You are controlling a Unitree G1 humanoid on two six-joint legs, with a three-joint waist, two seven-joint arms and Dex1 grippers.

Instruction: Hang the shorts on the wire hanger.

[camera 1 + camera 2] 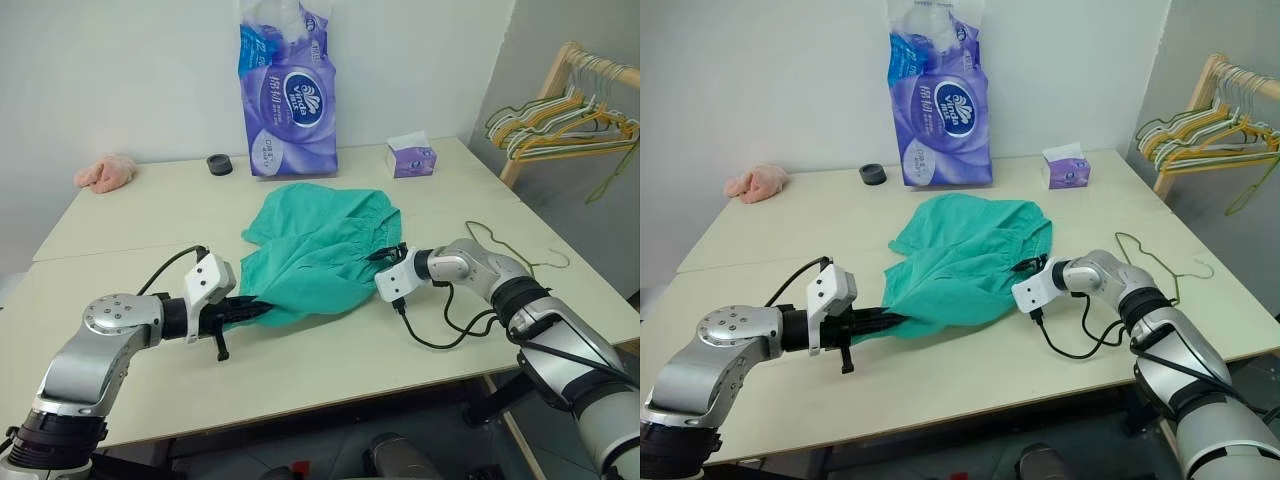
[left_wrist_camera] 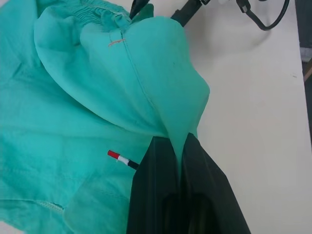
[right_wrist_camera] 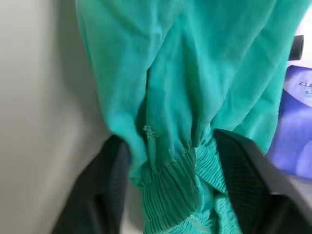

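Observation:
The teal-green shorts (image 1: 320, 245) lie crumpled in the middle of the table (image 1: 120, 225). My left gripper (image 1: 250, 310) is shut on a fold of the shorts at their near left edge, and the cloth rises pinched between its fingers (image 2: 161, 185). My right gripper (image 1: 393, 252) is at the right side of the shorts. Its fingers (image 3: 114, 165) stand apart on either side of the gathered waistband (image 3: 175, 190), which bunches between them. The wire hanger (image 1: 530, 262), thin and olive-green, lies flat on the table just beyond my right arm.
A tall purple tissue pack (image 1: 288, 95), a small tissue box (image 1: 412, 158) and a black round object (image 1: 219, 164) stand at the back. A pink cloth (image 1: 105, 172) lies far left. A wooden rack of bunched hangers (image 1: 570, 120) stands beyond the right edge. A black cable (image 1: 450, 325) loops beneath my right wrist.

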